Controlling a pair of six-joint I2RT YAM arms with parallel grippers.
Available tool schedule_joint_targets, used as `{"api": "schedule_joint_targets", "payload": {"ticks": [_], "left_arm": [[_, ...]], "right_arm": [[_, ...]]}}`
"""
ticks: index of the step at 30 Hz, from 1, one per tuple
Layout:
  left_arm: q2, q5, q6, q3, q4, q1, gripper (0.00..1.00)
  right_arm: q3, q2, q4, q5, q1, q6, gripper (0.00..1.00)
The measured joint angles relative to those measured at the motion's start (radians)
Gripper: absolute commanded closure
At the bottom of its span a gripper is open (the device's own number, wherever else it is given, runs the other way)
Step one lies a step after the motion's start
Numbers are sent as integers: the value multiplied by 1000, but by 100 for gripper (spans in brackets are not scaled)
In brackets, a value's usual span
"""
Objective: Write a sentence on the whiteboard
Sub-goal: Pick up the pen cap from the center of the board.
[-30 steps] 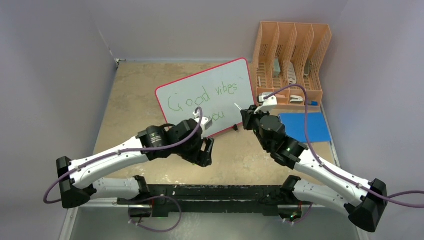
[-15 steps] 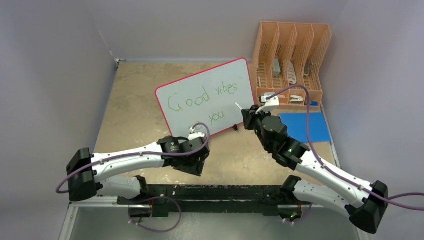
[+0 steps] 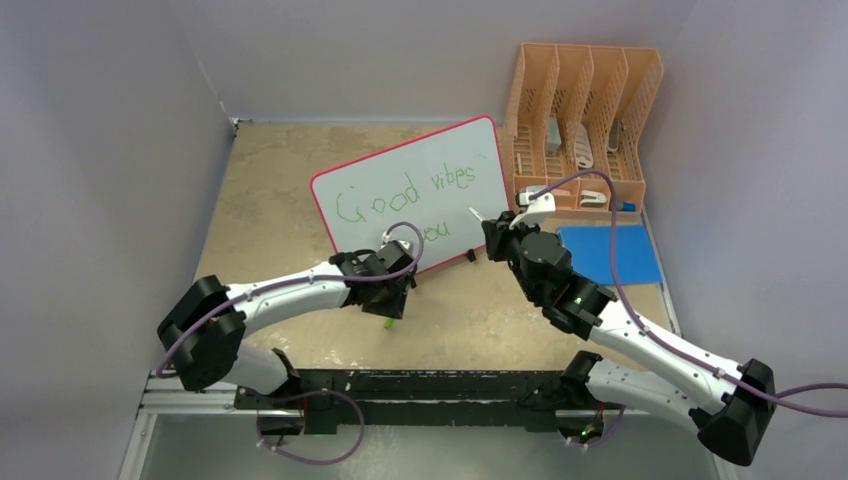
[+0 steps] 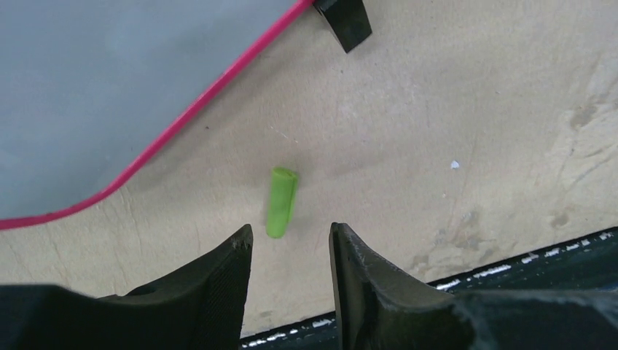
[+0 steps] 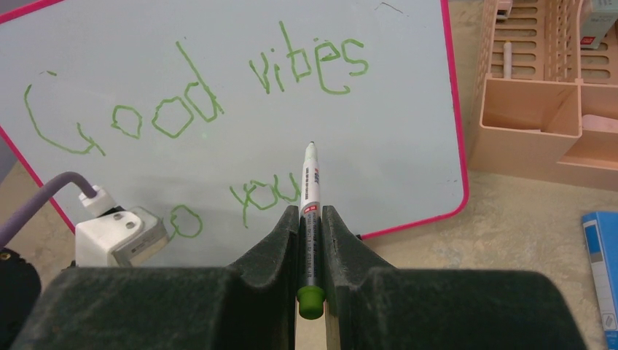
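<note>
The whiteboard [image 3: 440, 205] with its red rim lies tilted on the table, and it also shows in the right wrist view [image 5: 218, 44]. The green sentence [image 5: 189, 109] reads "Good vibes", then "o you"; my left wrist's white block hides part of the second line. My right gripper [image 5: 310, 211] is shut on a green-ended marker [image 5: 310, 182], tip just over the board by "you". My left gripper [image 4: 290, 232] is open, pointing down above a green marker cap [image 4: 281, 200] on the table just off the board's red edge [image 4: 182, 120]. In the top view that gripper [image 3: 388, 305] is at the board's near edge.
An orange file organizer [image 3: 585, 110] stands at the back right. A flat blue rectangle [image 3: 610, 252] lies in front of it. A black clip foot [image 4: 344, 22] sticks out under the board's edge. The black base rail [image 3: 420, 385] runs along the near edge.
My left arm has come down toward the table by the board's near edge; the green cap now shows below it. My right gripper has barely moved.
</note>
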Motion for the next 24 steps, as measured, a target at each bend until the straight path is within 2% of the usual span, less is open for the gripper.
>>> {"api": "schedule_joint_targets", "payload": {"ticks": [8, 21, 24], "left_arm": [[76, 24, 67, 3, 27, 27, 69], [152, 59, 102, 13, 36, 27, 71], [165, 62, 104, 21, 39, 29, 78]], "right_arm": [[0, 0, 0, 0, 0, 0, 100], [-4, 1, 0, 0, 0, 0, 100], [-4, 1, 0, 0, 0, 0, 100]]}}
